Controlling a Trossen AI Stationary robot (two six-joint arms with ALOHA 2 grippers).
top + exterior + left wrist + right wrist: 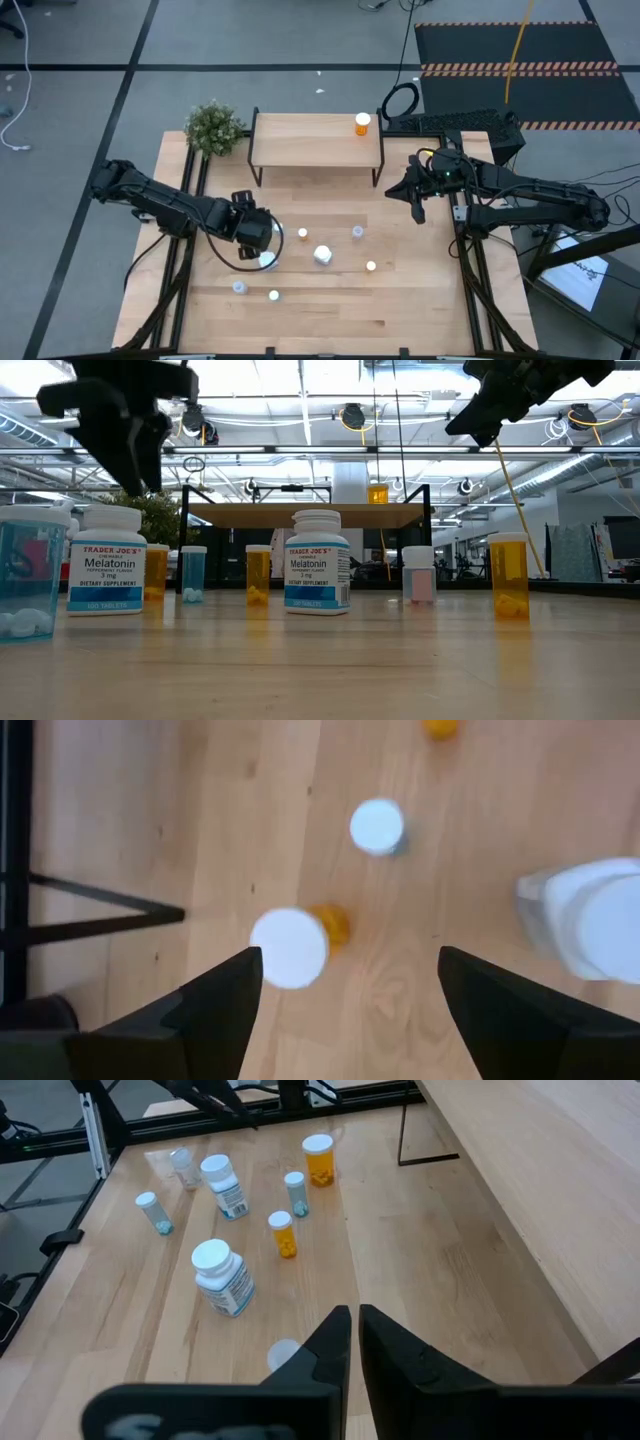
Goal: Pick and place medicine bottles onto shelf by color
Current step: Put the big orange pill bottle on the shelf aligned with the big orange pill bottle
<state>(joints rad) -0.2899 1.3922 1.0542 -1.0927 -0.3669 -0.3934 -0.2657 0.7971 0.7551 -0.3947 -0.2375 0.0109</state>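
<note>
Two sets of fingers: left (345, 1010) spread wide, empty, above the table (420, 310); right (354, 1342) shut, empty.

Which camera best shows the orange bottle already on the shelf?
The high view: the orange bottle stands in the open near the shelf's right end. The low view shows it small and backlit; neither wrist view shows it.

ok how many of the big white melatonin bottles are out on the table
2. One Melatonin bottle stands mid-table. The second Melatonin bottle stands toward the left side, beside the open left gripper. No other shows, though one could be hidden.
</note>
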